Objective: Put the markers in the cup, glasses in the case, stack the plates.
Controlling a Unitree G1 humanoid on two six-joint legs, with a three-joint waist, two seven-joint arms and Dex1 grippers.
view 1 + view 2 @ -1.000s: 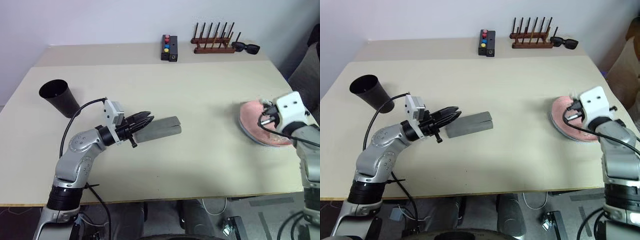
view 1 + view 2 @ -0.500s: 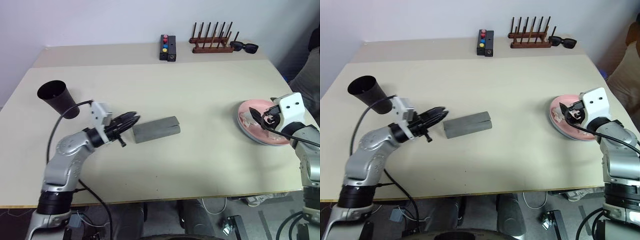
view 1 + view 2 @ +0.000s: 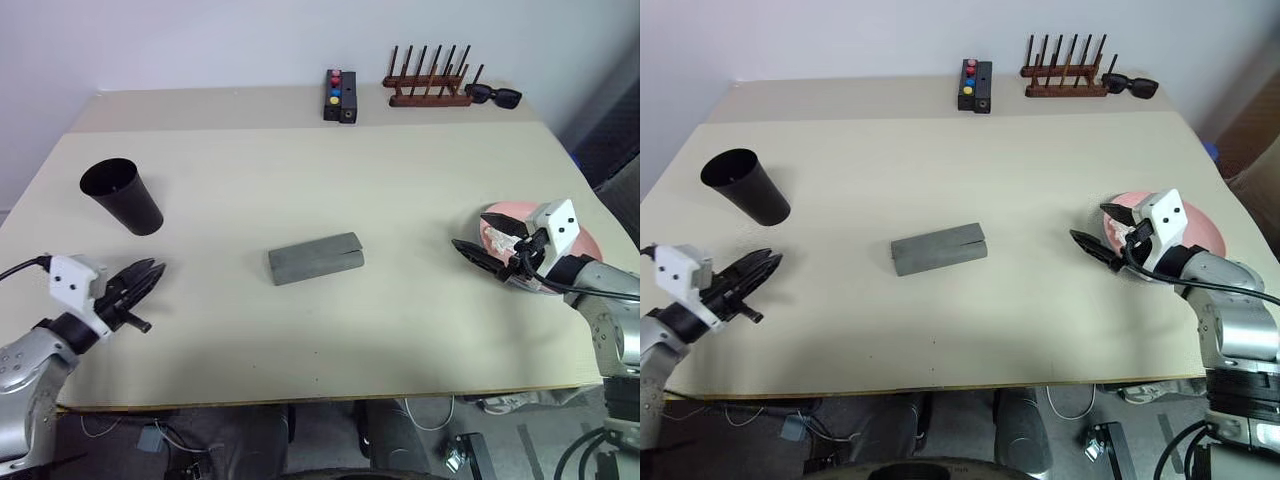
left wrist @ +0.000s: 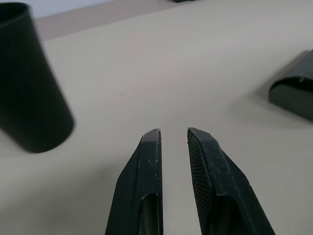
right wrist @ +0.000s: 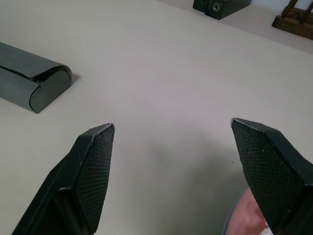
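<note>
A: Table (image 3: 400,200), pale top. Where does the left gripper (image 3: 150,277) sit?

B: Near left corner, over the table top, fingers (image 4: 146,166) pointing toward the middle. A narrow gap shows between them, nearly closed, and nothing is in it.

A: Right gripper (image 3: 485,250)?

B: Near right side, just left of the plates. Fingers (image 5: 93,166) spread wide, pointing left across the table, holding nothing. Bare tabletop lies between them.

A: Plates?

B: The pink plate (image 3: 590,240) is at the right edge, partly hidden behind the gripper's white housing. A pale blue rim peeks under it in the right wrist view, so it sits on the blue plate (image 5: 230,226).

A: Case?

B: The grey case (image 3: 315,258) is in the middle of the table, lid closed, lying lengthwise left to right with a slight tilt. It is well apart from both grippers.

A: Cup?

B: The black cup (image 3: 122,196) stands upright on the left side, farther back than the left gripper. What is inside it cannot be made out.

A: Far edge?

B: A small black box with coloured buttons (image 3: 339,96), a wooden peg rack (image 3: 428,85) to its right, and black sunglasses (image 3: 493,96) just beside the rack's right end.
</note>
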